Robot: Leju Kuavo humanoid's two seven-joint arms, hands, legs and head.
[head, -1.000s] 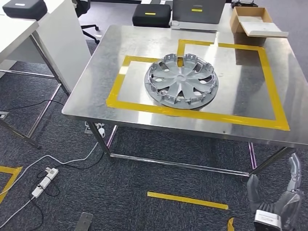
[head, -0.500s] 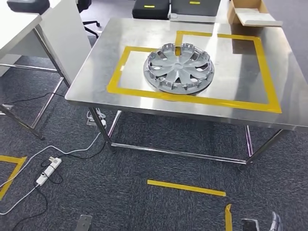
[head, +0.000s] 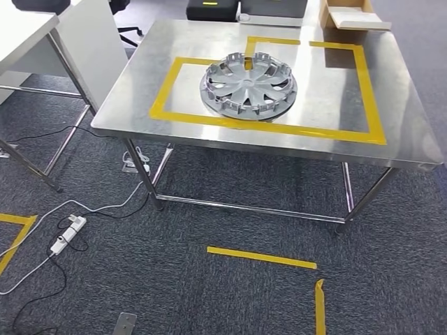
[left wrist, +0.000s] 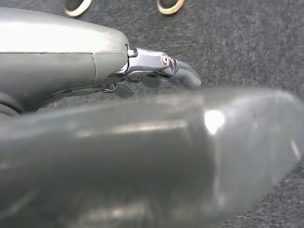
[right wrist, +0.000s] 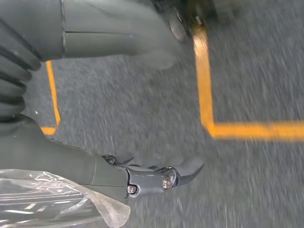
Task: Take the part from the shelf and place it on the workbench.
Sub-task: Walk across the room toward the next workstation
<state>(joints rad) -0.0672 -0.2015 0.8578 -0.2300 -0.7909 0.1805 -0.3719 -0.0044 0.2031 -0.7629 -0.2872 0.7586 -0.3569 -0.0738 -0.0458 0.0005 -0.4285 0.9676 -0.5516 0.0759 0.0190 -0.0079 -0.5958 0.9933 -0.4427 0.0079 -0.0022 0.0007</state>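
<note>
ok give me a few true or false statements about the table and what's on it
1. The hubcap lies on the steel table. True.
2. The hubcap sits wholly outside the yellow tape outline. False: it lies inside it, over the near tape line.
3. A power strip lies on the carpet. True.
4. The cardboard box is on the floor. False: it is at the table's far edge.

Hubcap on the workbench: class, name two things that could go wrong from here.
1. The hubcap lies at the near line of the yellow tape outline; a bump to the workbench might shift it outside.
2. A power strip and white cable lie on the carpet; a walking robot could snag them.
</note>
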